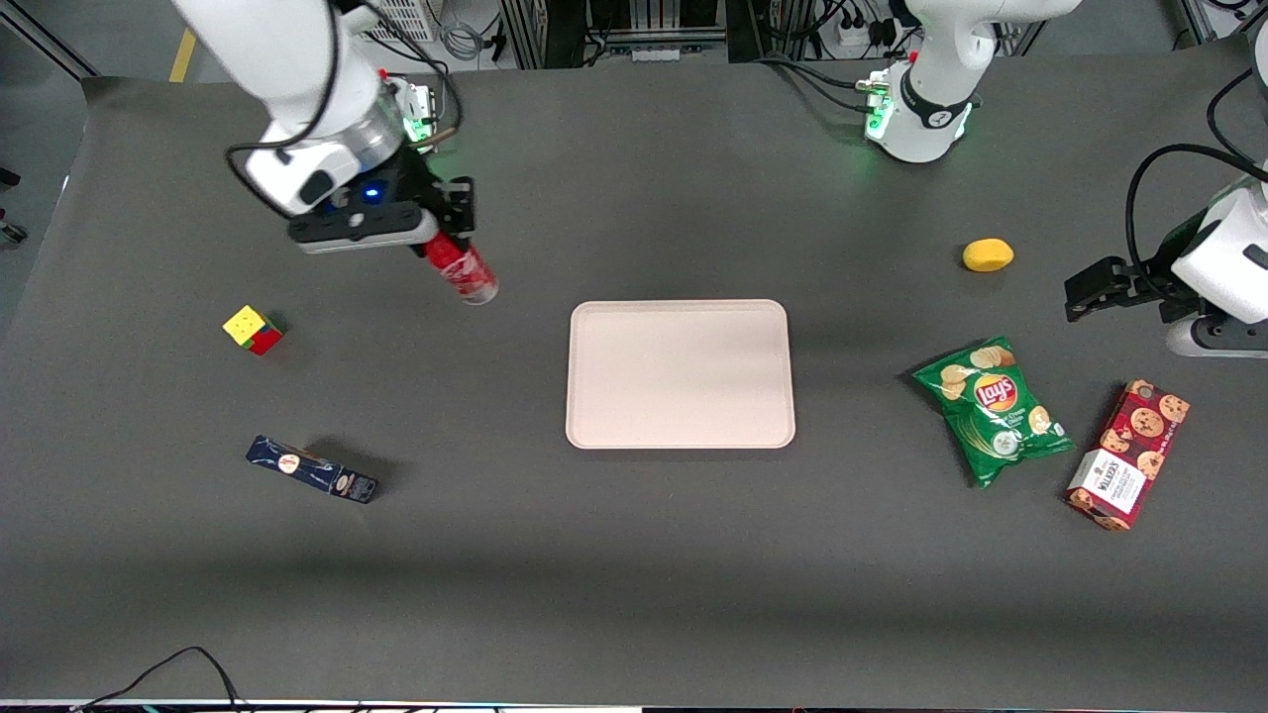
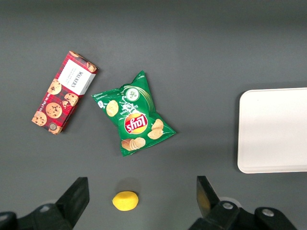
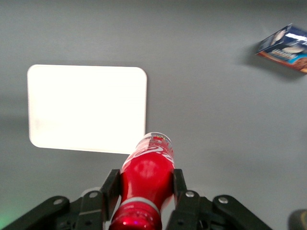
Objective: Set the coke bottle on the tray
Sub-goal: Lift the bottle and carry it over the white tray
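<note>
**Now carrying the bottle toward the tray**

Clamped on the coke bottle (image 1: 462, 268) near its neck — end effector (image 1: 443, 238) raised above the counter (image 1: 634, 555), toward the working arm's end. Bottle tilted, base pointing down and outward, clear of the surface as far as can be judged from the shadow. In the wrist view, fingers (image 3: 110, 191) pressed against both sides of the red body, white script facing the camera. Tray (image 1: 680, 373) bare and flat near the middle of the counter, apart from the bottle sideways.

Probably best done so: travel level until well over the middle of the tray, not just past the low rim; lower slowly; ease the tilt so the base meets the tray squarely — a glossy narrow bottle set down aslant could topple or roll. Release only once contact looks firm.

Elsewhere, out of the path: coloured cube (image 1: 253, 329), dark blue box (image 1: 312, 468), chips bag (image 1: 994, 408).
</note>
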